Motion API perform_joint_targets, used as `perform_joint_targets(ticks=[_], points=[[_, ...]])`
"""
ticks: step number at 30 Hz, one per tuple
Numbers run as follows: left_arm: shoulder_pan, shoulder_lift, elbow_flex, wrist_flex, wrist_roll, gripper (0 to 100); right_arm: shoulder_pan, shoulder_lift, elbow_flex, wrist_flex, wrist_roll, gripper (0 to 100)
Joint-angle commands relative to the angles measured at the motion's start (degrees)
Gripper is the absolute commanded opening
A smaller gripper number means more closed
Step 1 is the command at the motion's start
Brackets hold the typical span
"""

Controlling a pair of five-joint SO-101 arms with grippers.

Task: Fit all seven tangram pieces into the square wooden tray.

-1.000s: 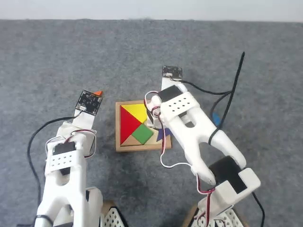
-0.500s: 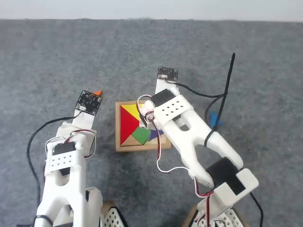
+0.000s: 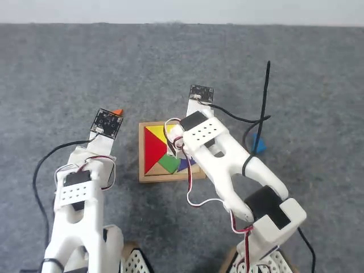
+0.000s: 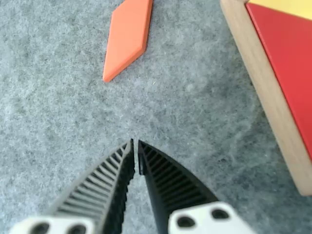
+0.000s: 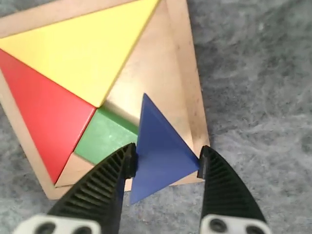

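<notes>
Since a second ago your right tool point(image 5: 166, 152) has shifted only slightly over the tray point(image 5: 189, 78), jaws half-spread, gripping the blue triangle point(image 5: 161, 156) above the rim nearest it. Square it to the bare gap just ahead, then lower it flat.

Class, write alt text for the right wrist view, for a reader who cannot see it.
The right claw grips a blue triangle that overlaps the rim of the wooden tray. In the tray lie a yellow triangle, a red triangle and a green square; grey carpet surrounds it.
</notes>
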Motion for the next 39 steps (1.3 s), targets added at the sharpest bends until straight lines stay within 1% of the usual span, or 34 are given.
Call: perform_joint_targets(ticks=[1, 5, 7, 13, 15, 19, 21, 25, 27, 30, 33, 36, 39], points=[[-0.1, -2.0, -0.6, -1.1, -0.7, 1, -0.8, -0.6, -0.7, -0.8, -0.6, 17.9], [-0.1, -2.0, -0.6, -1.1, -0.7, 1, -2.1, -0.3, -0.7, -0.8, -0.5, 28.2], [-0.1, -2.0, -0.6, -1.1, -0.7, 1, -2.2, -0.3, -0.7, -0.8, -0.5, 30.8], [-0.1, -2.0, -0.6, -1.1, -0.7, 1, -1.8, -0.9, -0.8, -0.8, -0.4, 30.7], [-0.2, -2.0, -0.6, -1.1, -0.7, 1, -1.0, -1.8, -1.8, -0.1, 0.8, 30.7], [-0.2, -2.0, -0.6, -1.1, -0.7, 1, 3.0, -5.5, -4.8, 3.9, 6.8, 30.6], [-0.2, -2.0, -0.6, -1.1, -0.7, 1, 5.5, -8.1, -6.3, 6.9, 10.3, 28.1], [-0.2, -2.0, -0.6, -1.1, -0.7, 1, 11.0, -14.4, -8.2, 10.5, 20.3, 12.8], [-0.2, -2.0, -0.6, -1.1, -0.7, 1, 14.2, -17.7, -8.1, 11.5, 26.2, 7.4], [-0.2, -2.0, -0.6, -1.1, -0.7, 1, 18.6, -21.3, -8.1, 14.5, 35.7, 9.1], [-0.2, -2.0, -0.6, -1.1, -0.7, 1, 22.2, -23.4, -6.9, 17.4, 42.6, 11.3], [-0.2, -2.0, -0.6, -1.1, -0.7, 1, 25.5, -24.0, -2.4, 15.9, 45.4, 13.4], [-0.2, -2.0, -0.6, -1.1, -0.7, 1, 27.9, -23.8, 4.7, 9.2, 47.0, 16.3]])
